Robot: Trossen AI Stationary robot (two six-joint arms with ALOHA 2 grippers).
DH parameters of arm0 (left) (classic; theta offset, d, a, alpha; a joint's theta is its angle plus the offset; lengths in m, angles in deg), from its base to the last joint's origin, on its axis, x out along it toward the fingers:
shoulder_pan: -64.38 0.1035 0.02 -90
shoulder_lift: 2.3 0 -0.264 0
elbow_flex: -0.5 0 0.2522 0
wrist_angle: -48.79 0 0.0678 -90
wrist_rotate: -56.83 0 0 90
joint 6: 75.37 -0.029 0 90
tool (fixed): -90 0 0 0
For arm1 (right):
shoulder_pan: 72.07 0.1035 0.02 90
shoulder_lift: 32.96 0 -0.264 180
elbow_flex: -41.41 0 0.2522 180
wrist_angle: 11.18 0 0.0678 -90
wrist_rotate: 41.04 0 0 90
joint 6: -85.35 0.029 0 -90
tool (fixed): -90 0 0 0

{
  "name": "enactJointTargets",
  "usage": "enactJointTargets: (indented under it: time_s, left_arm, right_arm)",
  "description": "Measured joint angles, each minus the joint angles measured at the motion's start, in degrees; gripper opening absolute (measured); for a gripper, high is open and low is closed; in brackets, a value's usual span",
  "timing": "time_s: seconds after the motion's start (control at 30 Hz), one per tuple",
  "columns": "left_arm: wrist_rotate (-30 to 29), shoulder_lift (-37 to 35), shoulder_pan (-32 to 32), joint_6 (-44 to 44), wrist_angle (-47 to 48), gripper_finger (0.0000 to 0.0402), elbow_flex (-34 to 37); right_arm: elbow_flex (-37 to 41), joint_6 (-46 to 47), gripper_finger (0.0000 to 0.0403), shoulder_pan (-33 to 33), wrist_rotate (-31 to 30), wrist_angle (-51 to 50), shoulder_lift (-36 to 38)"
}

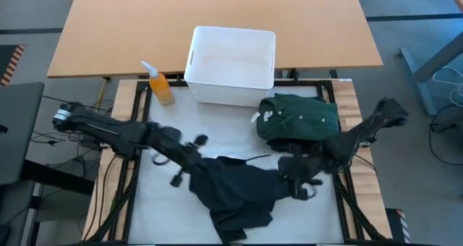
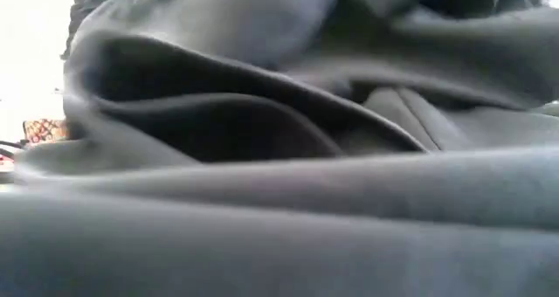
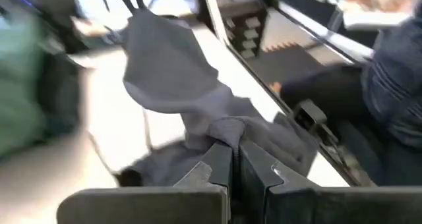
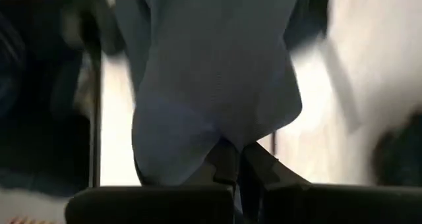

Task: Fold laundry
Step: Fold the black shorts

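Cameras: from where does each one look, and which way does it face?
High view: above, straight down on the table; both arms show.
Low view: table height; black garment fills it; no arm visible.
Left wrist view: past the left gripper, shut on the black garment.
Right wrist view: past the right gripper, shut on it too.
All views share the black garment.

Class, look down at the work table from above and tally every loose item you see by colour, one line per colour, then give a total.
Black: 1, the black garment
Dark green: 1, the folded green shirt
White: 1, the plastic bin
Orange: 1, the squeeze bottle
Total: 4
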Motion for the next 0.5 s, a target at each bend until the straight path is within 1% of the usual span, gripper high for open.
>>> enactJointTargets:
  time_s: [0.07, 0.17, 0.3, 0.37, 0.43, 0.5]
  left_arm:
    - [-3.0, -4.0, -0.4, -1.2, 3.6, 0.0, -2.4]
    - [-8.1, -9.2, -0.7, -2.7, 7.7, 0.0, -5.9]
    - [-15.1, -14.4, -0.8, -4.7, 11.3, 0.0, -10.5]
    - [-20.6, -15.9, -0.7, -6.5, 12.8, 0.0, -12.7]
    - [-27.8, -16.7, -0.7, -9.5, 13.8, 0.0, -15.1]
    - [-36.4, -16.9, -0.6, -14.3, 13.8, 0.0, -17.6]
  right_arm:
    - [-2.8, -4.5, 0.0019, 0.0, -3.6, 0.3, 2.9]
    - [-7.8, -14.3, 0.0019, -0.1, -9.6, 0.2, 6.5]
    - [-15.1, -28.4, 0.0019, -1.8, -18.9, 0.7, 8.6]
    - [-18.5, -35.9, 0.0019, -3.6, -22.9, 1.9, 8.9]
    - [-21.5, -43.6, 0.0019, -6.5, -25.8, 5.0, 9.0]
    - [-24.1, -51.8, 0.0019, -10.7, -26.0, 9.6, 8.6]
